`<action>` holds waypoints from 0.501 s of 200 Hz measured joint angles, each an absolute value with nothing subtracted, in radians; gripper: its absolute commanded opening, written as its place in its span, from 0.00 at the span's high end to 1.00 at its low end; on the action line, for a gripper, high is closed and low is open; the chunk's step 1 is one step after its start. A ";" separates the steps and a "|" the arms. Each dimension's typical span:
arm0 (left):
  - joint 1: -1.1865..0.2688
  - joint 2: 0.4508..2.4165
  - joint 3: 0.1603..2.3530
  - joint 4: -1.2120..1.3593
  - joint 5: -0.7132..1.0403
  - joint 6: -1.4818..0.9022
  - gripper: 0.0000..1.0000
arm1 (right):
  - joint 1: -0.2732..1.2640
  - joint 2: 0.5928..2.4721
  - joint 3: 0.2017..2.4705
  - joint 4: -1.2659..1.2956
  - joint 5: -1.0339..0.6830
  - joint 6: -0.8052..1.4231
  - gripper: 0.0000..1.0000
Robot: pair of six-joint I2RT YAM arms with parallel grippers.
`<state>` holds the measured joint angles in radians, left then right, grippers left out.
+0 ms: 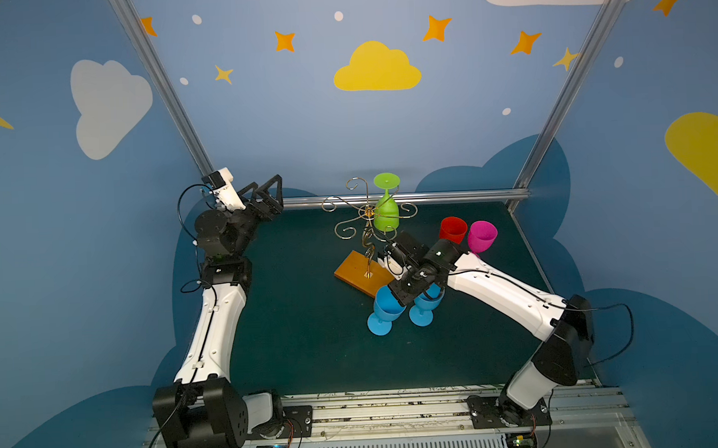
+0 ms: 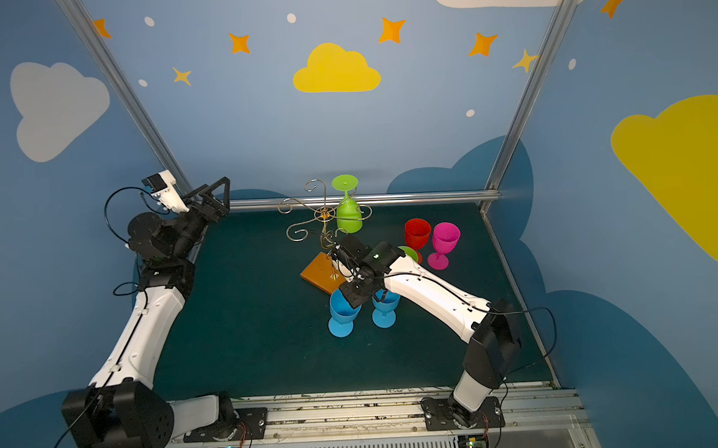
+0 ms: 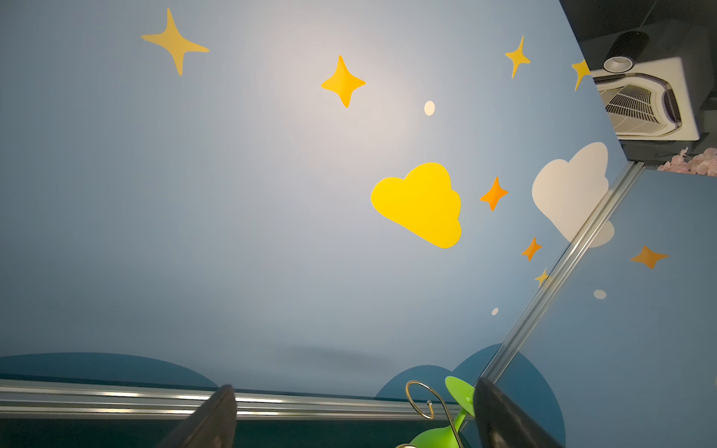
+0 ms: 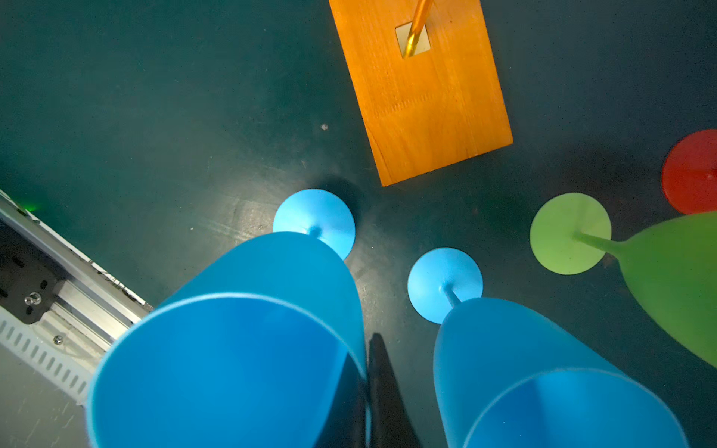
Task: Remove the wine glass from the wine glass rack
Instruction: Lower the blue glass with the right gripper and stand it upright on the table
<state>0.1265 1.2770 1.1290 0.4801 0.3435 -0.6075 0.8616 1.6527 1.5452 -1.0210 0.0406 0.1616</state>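
The table (image 1: 304, 352) carries a dark teal mat, scuffed and dull in the right wrist view, with a slotted metal rail along its near edge. Blue walls painted with clouds and stars close it in on three sides, joined by silver corner posts. The wine glass rack (image 1: 367, 216) stands near the table's centre on a wooden base (image 1: 361, 272). One green wine glass (image 1: 386, 209) hangs upside down from a curled arm at about 1 o'clock of the rack's stem, foot uppermost. Two blue glasses (image 1: 384, 311) stand upright just at 6 o'clock of the base; a red glass (image 1: 452, 229) and a pink glass (image 1: 482, 236) stand side by side at 3 o'clock. A second green glass (image 4: 659, 263) stands upright on the mat beside the red one. The left gripper (image 1: 266, 195) is raised at the far left corner, jaws apart, holding nothing. The right gripper (image 4: 382, 391) hangs between the two blue glasses, jaws closed on the rim of the left one.
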 measured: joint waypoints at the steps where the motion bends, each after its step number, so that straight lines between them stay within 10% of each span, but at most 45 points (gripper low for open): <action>1: 0.126 1.277 1.129 0.480 0.344 -0.607 0.07 | 0.862 1.653 1.546 -1.022 0.041 0.162 0.92; 47: 0.132 1.277 1.129 0.480 0.344 -0.607 0.06 | 0.861 1.651 1.563 -1.027 0.041 0.173 0.61; 100: 0.135 1.275 1.129 0.480 0.344 -0.611 0.06 | 0.826 1.580 1.550 -0.997 0.002 0.170 0.56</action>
